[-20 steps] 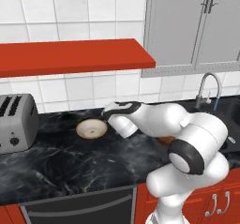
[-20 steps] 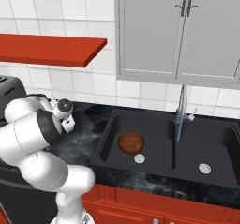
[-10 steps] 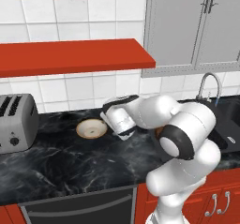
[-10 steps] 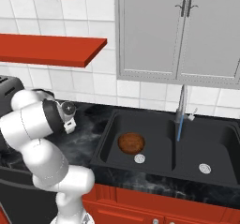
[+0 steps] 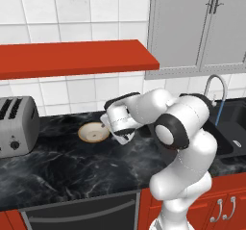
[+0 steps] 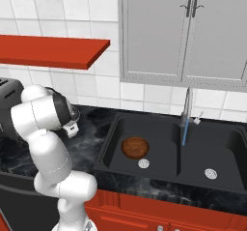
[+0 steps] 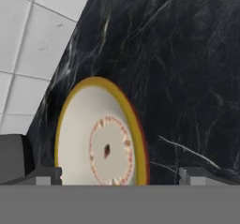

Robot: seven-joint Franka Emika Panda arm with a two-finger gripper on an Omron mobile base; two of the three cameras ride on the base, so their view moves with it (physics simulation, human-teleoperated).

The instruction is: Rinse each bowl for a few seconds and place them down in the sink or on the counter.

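Our gripper (image 7: 117, 178) is wide open with nothing in it, and the hand view puts the cream-white bowl (image 7: 101, 136) right between the 2 finger tips (image 7: 47, 175), so we're basically lined up on it but not gripping yet. As far as we can tell neither tip is touching the rim.

Progress check: of the 2 bowls, the reddish-brown bowl (image 6: 134, 147) is already sitting in the left basin of the sink (image 6: 159, 177), around the middle of that basin and just behind its round drain (image 6: 144, 164). We'd guess that one is done, though the pictures can't prove it got rinsed. The blue stream (image 6: 184, 134) under the faucet (image 6: 187, 107) looks like the water is running, landing beside the divider between the basins.

The cream-white one with the tan rim is what's left. It sits on the counter (image 5: 57, 169) near the back edge, up by the tiled wall, between the toaster (image 5: 17, 125) and the sink, well apart from the basins. So we'd say roughly half done: it needs grabbing, carrying to the faucet, rinsing and setting down.

Pose-wise, the arm is folded over toward its left, elbow high above the counter's front edge, forearm reaching back and the hand (image 5: 117, 123) angled down just beside the bowl.
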